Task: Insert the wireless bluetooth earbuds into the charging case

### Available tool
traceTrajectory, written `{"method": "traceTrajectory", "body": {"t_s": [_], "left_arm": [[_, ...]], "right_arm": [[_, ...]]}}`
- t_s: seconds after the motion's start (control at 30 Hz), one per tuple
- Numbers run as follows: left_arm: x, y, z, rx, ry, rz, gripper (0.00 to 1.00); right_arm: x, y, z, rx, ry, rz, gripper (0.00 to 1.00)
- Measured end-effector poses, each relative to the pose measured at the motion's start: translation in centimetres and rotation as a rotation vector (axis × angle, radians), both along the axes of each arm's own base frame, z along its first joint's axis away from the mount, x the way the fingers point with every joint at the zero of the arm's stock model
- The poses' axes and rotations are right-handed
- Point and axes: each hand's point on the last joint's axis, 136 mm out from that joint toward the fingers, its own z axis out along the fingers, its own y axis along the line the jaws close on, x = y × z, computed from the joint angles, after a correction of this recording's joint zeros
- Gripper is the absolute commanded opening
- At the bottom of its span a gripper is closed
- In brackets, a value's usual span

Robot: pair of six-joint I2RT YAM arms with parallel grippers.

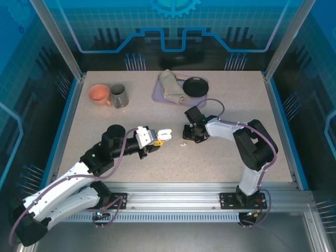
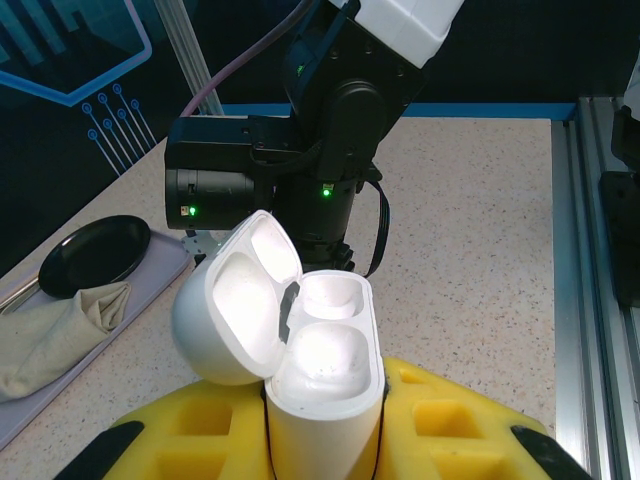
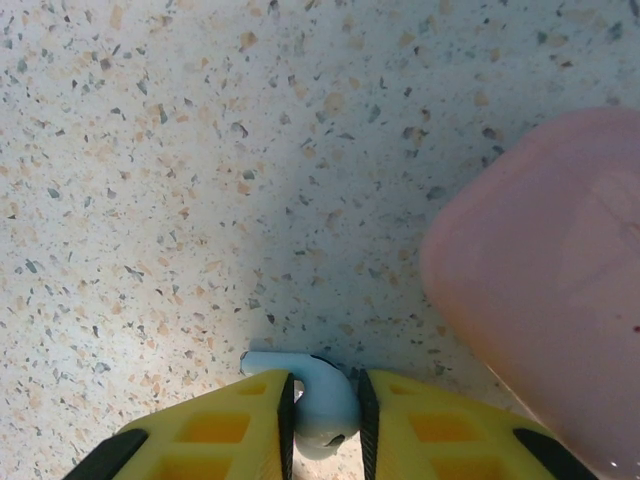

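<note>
1. The left end effector (image 2: 320, 440) is clamped on the white case (image 2: 325, 370) near the middle of the counter (image 3: 200, 150). The lid is flipped open and both pockets look empty.
2. The right end effector (image 3: 322, 420) pinches a white earbud (image 3: 318, 400) down at the counter.
3. My read: nothing is seated yet. This is the pickup, so lifting, carrying across and inserting all lie ahead, and I can't make out the other earbuds.

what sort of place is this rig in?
Probably a robot lab test cell, not a home: aluminium-framed enclosure with blue printed panels, speckled tabletop edged by a slotted aluminium rail, props like the orange ceramic mug.
</note>
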Motion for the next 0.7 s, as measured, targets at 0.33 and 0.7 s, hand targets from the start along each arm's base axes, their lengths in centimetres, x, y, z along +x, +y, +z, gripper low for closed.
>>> {"method": "traceTrajectory", "body": {"t_s": [0.33,0.7], "left_arm": [[0.0,0.0,0.0,0.000,0.001,0.000,0.00],[0.1,-0.1,-0.3,0.004,0.010,0.001,0.00]], "right_arm": [[0.3,0.1,0.1,-0.007,-0.033,0.044,0.23],[0.0,-0.3,3.3,-0.001,-0.181,0.161,0.22]]}}
